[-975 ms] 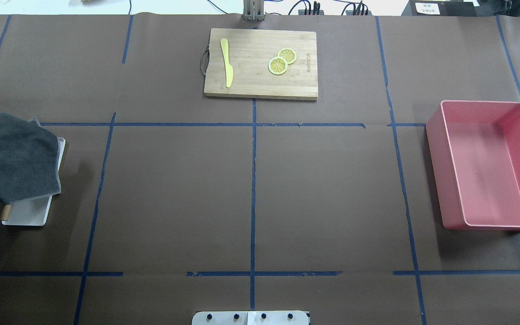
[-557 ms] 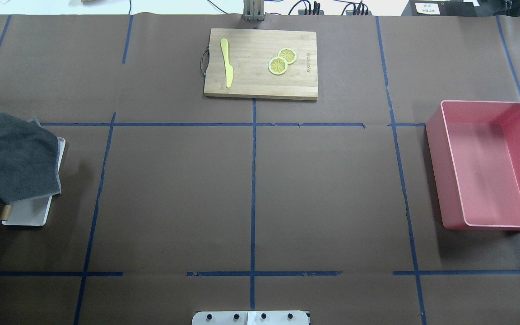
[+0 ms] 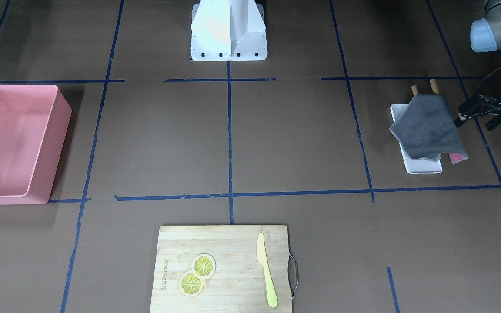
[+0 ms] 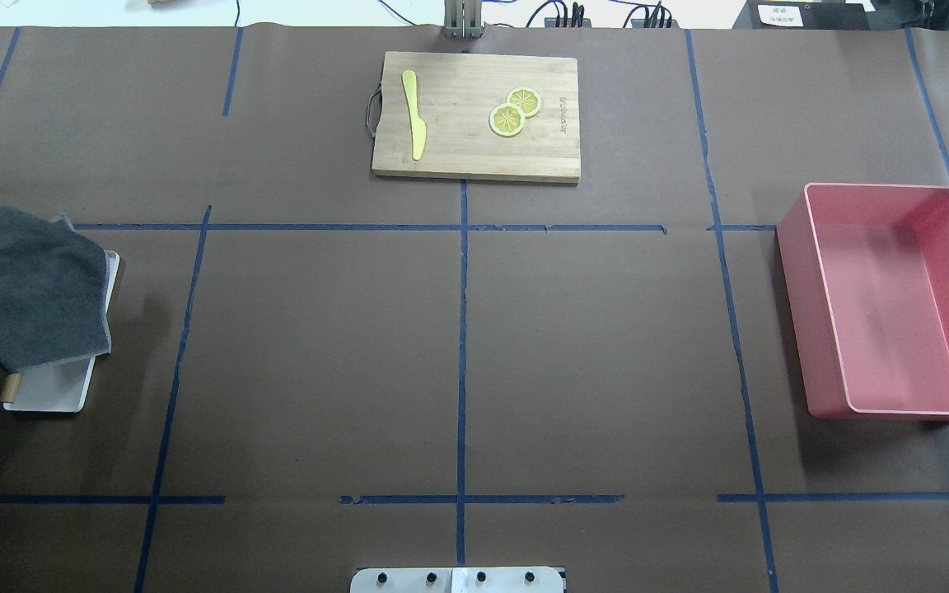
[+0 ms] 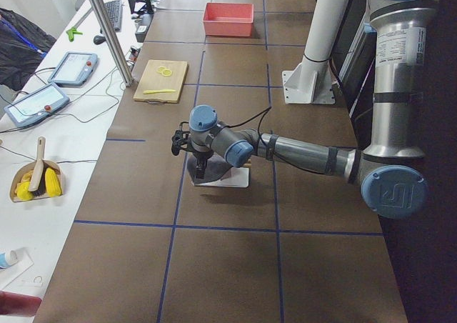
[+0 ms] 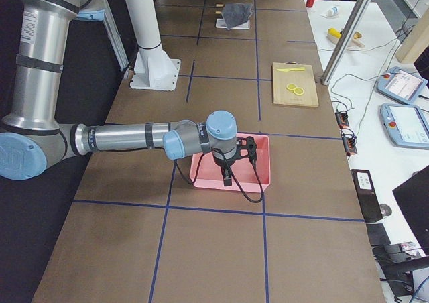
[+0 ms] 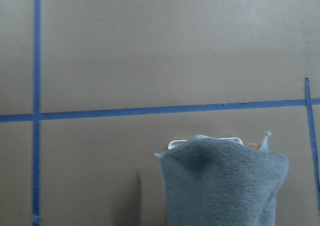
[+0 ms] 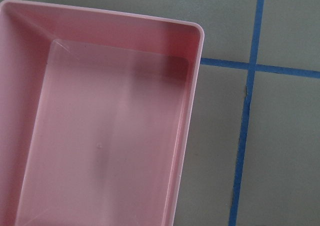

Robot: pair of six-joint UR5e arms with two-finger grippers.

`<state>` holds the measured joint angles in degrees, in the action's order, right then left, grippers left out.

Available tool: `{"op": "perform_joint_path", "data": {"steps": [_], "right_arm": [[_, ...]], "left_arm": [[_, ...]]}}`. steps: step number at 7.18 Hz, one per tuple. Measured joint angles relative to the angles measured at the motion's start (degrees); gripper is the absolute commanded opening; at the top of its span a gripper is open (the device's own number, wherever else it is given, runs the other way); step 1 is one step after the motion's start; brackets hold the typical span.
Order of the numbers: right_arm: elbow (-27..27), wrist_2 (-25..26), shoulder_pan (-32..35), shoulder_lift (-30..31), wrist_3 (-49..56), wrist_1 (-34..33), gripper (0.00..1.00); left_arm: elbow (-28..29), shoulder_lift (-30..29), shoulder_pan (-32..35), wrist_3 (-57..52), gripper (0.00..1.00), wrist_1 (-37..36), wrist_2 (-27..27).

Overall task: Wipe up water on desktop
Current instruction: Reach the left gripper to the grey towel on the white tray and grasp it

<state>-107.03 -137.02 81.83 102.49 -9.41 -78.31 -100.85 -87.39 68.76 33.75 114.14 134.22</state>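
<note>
The brown desktop (image 4: 318,354) with its blue tape grid shows no water that I can make out. A grey cloth (image 4: 34,288) lies draped over a white tray (image 4: 50,395) at the table's left end; it also shows in the front view (image 3: 426,126) and the left wrist view (image 7: 225,186). My left gripper (image 3: 474,122) hovers just beside the cloth on its outer side, its fingers apart and empty. My right gripper (image 6: 226,175) hangs over the pink bin (image 6: 258,165); its fingers are apart and empty.
The pink bin (image 4: 895,301) stands at the right end. A bamboo cutting board (image 4: 474,115) with a yellow knife (image 4: 414,115) and two lemon slices (image 4: 514,113) lies at the far middle. Two wooden handles (image 4: 9,385) stick out under the cloth. The robot base (image 3: 228,30) stands at the near middle.
A black tip of my left gripper has come into the overhead view at the left edge, by the cloth's far corner. The cloth and everything else lie as before.
</note>
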Motion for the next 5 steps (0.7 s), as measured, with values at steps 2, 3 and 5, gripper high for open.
{"op": "perform_joint_path", "data": {"steps": [2, 3, 5], "right_arm": [[0.1, 0.0, 0.0, 0.1, 0.1, 0.0, 1.0], [0.1, 0.0, 0.0, 0.1, 0.1, 0.0, 1.0], [0.1, 0.0, 0.0, 0.1, 0.1, 0.0, 1.0]], "left_arm": [[0.3, 0.0, -1.5, 0.5, 0.56, 0.3, 0.0], [0.3, 0.0, -1.7, 0.5, 0.29, 0.3, 0.0], [0.3, 0.0, -1.8, 0.6, 0.08, 0.2, 0.1]]}}
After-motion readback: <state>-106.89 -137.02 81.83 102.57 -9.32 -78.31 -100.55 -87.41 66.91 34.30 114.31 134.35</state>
